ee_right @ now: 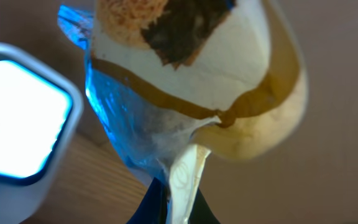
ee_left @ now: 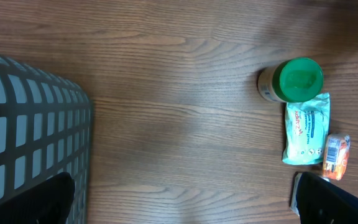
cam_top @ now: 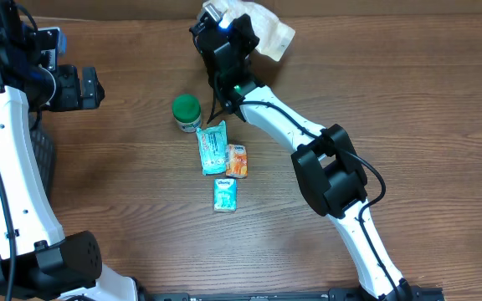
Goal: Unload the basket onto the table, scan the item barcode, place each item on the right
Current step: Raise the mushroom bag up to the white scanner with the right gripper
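Overhead, right pincer [cam_top: 223, 18] pinches a cream packet [cam_top: 268, 32]; left pincer [ee_left: 185, 208] gapes wide beside a grid-walled basket [ee_left: 30, 124].

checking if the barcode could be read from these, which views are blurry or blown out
Right wrist: the packet fills the frame, soft and out of focus, and the lit scanner window is blown out white. Overhead: sharp, evenly lit. Left wrist: the table sharp, its own fingers dark and blurred.

Cream plastic snack packet [ee_right: 241, 62], crumpled, held up, just beside white scanner [ee_right: 17, 118], window glowing
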`<state>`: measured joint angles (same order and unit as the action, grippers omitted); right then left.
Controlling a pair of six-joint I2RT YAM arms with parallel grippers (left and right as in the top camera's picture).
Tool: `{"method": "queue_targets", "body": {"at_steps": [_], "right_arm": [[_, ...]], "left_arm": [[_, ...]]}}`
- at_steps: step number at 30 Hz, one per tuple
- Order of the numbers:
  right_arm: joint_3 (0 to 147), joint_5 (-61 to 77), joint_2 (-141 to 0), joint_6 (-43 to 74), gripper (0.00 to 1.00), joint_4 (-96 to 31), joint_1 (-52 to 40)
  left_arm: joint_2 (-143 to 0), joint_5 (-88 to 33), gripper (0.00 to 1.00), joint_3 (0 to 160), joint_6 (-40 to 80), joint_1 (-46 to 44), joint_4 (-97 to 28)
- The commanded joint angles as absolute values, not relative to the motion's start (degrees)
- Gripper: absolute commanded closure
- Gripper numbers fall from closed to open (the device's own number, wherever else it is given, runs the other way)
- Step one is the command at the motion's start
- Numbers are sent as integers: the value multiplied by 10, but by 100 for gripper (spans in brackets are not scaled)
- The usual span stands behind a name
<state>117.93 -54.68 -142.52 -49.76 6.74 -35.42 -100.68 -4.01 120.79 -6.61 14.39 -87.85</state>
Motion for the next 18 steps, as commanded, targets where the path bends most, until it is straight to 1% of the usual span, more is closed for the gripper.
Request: {"method": "queue_targets", "body": {"at_steps": [1, 8, 11, 14, 18], "right_arm": [[1189, -639, -1407, -496, 96, 94, -365], [1189, -707, -1343, -496, 96, 89, -406], [1189, -706, -1313, -476, 96, 43, -409], [1189, -678, -1280, -404, 96, -65, -407], [1189, -562, -1225, -237, 96, -299, -398]], "left_arm": [[-1006, -39, 1, 1209, -77, 147, -878], [-1006, -39, 0, 1209, -77, 147, -878], [-1006, -39, 0, 1209, -77, 147, -878], [-1006, -39, 0, 1209, -77, 147, -878], [-1006, -39, 1, 1209, -77, 147, -878]]}}
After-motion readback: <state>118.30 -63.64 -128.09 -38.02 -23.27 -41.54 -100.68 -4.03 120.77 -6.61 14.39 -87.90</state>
